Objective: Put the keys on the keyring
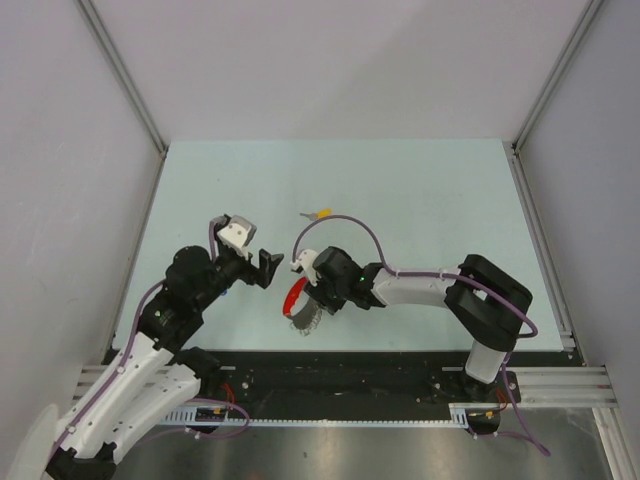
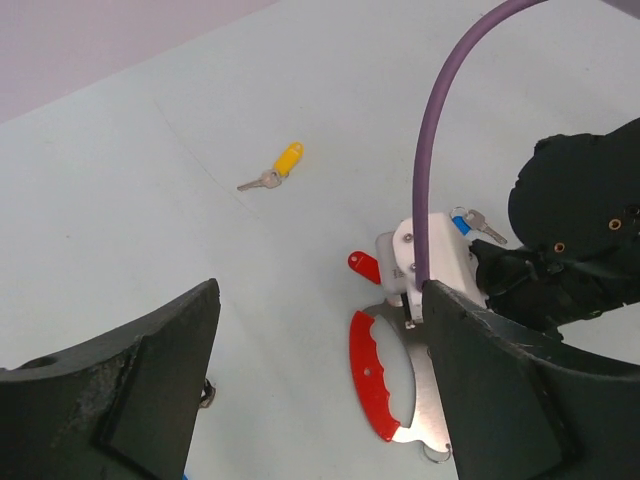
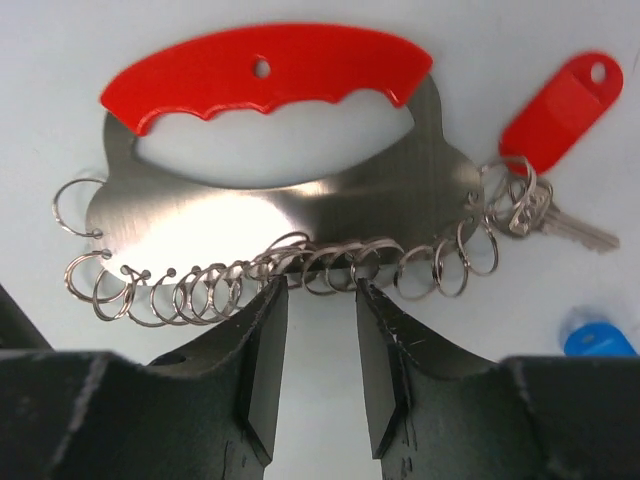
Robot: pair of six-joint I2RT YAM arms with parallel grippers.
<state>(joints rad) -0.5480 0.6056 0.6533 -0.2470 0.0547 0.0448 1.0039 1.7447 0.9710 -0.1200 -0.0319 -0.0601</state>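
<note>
Arms (image 1: 420,288) fold inward: right gripper (image 3: 317,290) half-open at the keyring's (image 3: 300,200) rings, left gripper (image 2: 322,292) wide open, empty.

A robot lab cell: a pale-green bench (image 1: 420,200), plain white panels (image 1: 330,60) on aluminium rails (image 1: 120,72) beyond and flanking it, cabled arms (image 1: 420,290) bolted behind it.

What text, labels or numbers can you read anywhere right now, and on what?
None can be read.
Keyring: red handle and steel plate are bare, no lettering.
Red key: cap blank.
Yellow key and blue key: no print on the caps; any stamp on the blades is too small to tell.
</note>
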